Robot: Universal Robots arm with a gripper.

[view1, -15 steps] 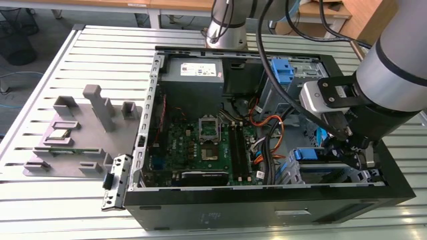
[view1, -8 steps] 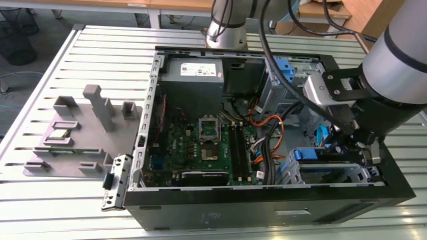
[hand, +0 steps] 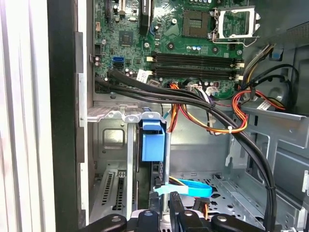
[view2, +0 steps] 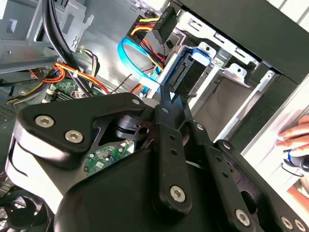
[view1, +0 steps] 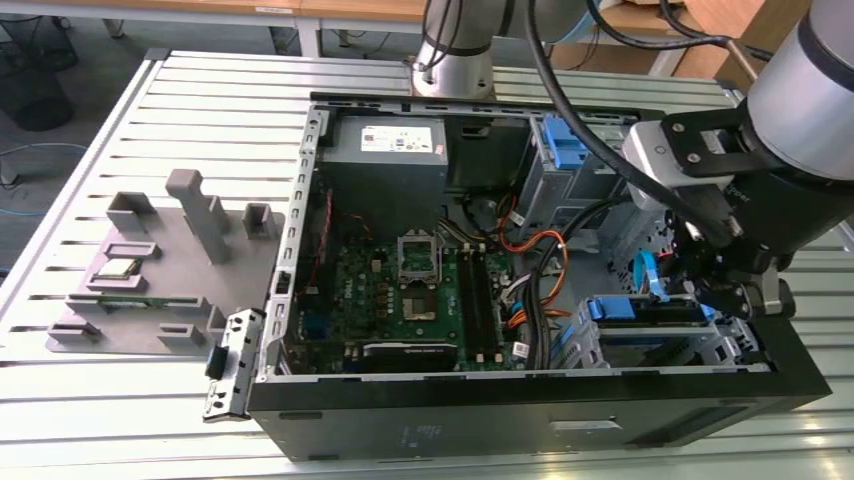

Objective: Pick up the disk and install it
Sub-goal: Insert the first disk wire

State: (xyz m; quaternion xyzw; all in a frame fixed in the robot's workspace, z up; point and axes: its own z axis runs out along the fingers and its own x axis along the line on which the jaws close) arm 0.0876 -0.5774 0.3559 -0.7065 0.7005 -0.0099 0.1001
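Open black desktop computer case (view1: 534,410) lies on its side on a slatted grey metal table (view1: 200,90). Green motherboard (view1: 414,290) with empty processor socket sits mid-case; grey power-supply box with white sticker (view1: 387,140) at the far edge.

Black two-finger gripper (view1: 705,285) on the silver arm is lowered into the drive-bay corner of the case, at the exterior view's right. In the second wrist view the gripper (view2: 170,99) has its fingers drawn close together, tips at the blue-railed disk (view2: 186,72); whether they truly pinch it, cannot tell.

The disk (view1: 645,312) sits in the metal drive cage, near the case's front edge, blue plastic rail showing on top. In the first wrist view its blue tab (hand: 153,145) stands upright in the bay slot.

Bundle of orange, red and yellow wires (hand: 217,116) crosses above the bay. A light-blue flat cable (view2: 133,60) loops just beside the disk.

A person's hand (view2: 297,140) rests outside the case. Grey plastic fixture block (view1: 160,260) stands on the table, right beside the case.
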